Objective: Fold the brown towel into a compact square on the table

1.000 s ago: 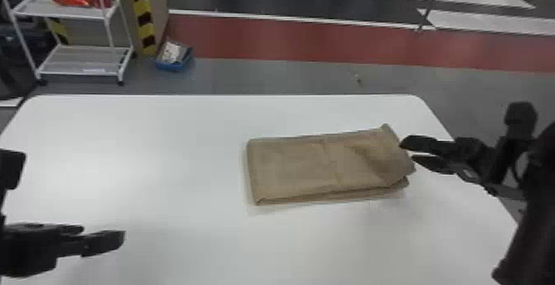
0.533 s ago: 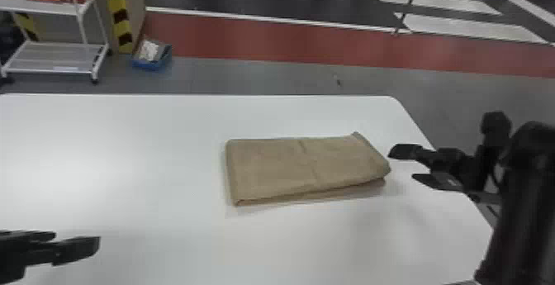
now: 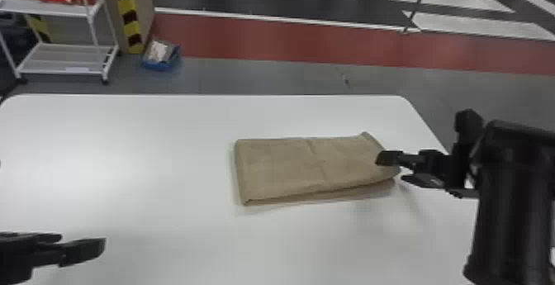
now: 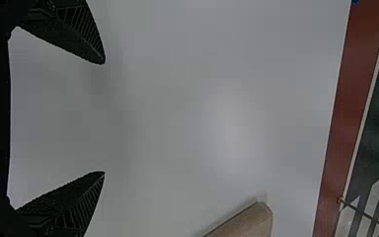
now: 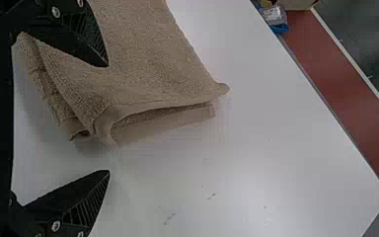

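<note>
The brown towel (image 3: 272, 166) lies on the white table (image 3: 144, 160), right of its middle, in a long folded strip whose right end gapes between layers. That loose end seems the likeliest source of trouble: if the right gripper (image 5: 109, 118) closes there and catches only the upper layer, the fold could peel open and the square come out skewed. Closing too high above the table might pinch nothing, while pushing inward first could ruck the cloth. With no gripper pinning the far end, the whole strip might also slide across the table during a pull. The right arm reaches in over the table's right edge, its gripper tilted steeply downward and pointing inward, fingers spread wide around no gripped cloth, one overlapping the towel's end in view. The left gripper (image 4: 104, 117) is poised above the table's near left part, also pointing inward, wide open and empty, well apart from the cloth.
</note>
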Controlling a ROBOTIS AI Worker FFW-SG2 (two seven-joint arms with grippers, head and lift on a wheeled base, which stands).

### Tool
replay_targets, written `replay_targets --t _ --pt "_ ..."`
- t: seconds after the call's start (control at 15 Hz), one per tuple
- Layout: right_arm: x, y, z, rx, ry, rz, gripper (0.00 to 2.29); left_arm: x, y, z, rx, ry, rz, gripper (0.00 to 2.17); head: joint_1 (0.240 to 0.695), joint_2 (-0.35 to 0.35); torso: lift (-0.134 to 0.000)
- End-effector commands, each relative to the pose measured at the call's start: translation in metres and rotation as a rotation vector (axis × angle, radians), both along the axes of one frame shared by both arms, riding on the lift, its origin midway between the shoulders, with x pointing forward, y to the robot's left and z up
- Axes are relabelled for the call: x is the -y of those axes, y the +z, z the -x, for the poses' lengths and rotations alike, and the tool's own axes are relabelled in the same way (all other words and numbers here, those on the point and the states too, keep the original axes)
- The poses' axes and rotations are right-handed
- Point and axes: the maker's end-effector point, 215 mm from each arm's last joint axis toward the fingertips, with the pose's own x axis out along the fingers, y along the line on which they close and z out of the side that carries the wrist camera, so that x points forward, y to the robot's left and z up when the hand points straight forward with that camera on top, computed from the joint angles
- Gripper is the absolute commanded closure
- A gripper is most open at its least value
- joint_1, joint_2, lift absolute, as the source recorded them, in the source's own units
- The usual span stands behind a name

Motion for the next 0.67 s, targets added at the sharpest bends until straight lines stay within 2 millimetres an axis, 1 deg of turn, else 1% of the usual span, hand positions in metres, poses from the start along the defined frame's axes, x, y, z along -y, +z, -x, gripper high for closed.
replay_targets --t 0.0,0.07,0.13,0.27,0.33,0.4,0.47,0.6 --pt "-0.008 0.004 -0.007 0.01 0.016 0.006 0.25 -0.002 -0.001 0.001 -0.004 0.005 0.0 0.09 0.695 -0.17 -0.125" --pt "-0.012 0.003 -0.008 0.006 0.028 0.01 0.38 -0.003 -0.001 0.0 0.0 0.003 0.0 0.09 0.695 -0.163 -0.125" --pt "-0.017 0.002 -0.008 0.007 0.041 0.006 0.58 -0.003 -0.001 -0.001 0.005 0.003 -0.001 0.09 0.695 -0.159 -0.125" --pt "-0.019 0.0 -0.006 0.003 0.048 0.003 1.08 -0.005 -0.001 0.0 0.004 0.005 0.0 0.09 0.695 -0.146 -0.125" --pt "-0.019 -0.002 -0.004 0.001 0.046 -0.005 1.39 -0.006 0.0 -0.001 0.007 0.006 0.0 0.09 0.695 -0.143 -0.125" --pt "-0.019 -0.001 -0.005 0.006 0.042 -0.012 1.64 -0.006 0.001 -0.001 0.012 0.006 0.001 0.09 0.695 -0.14 -0.125" --pt "-0.019 -0.001 -0.003 0.002 0.037 -0.024 1.75 -0.007 0.004 -0.002 0.017 0.007 0.001 0.09 0.695 -0.138 -0.125" --pt "-0.018 0.007 -0.002 0.026 0.023 -0.052 1.75 -0.007 0.007 -0.002 0.023 0.008 0.005 0.09 0.695 -0.136 -0.125"
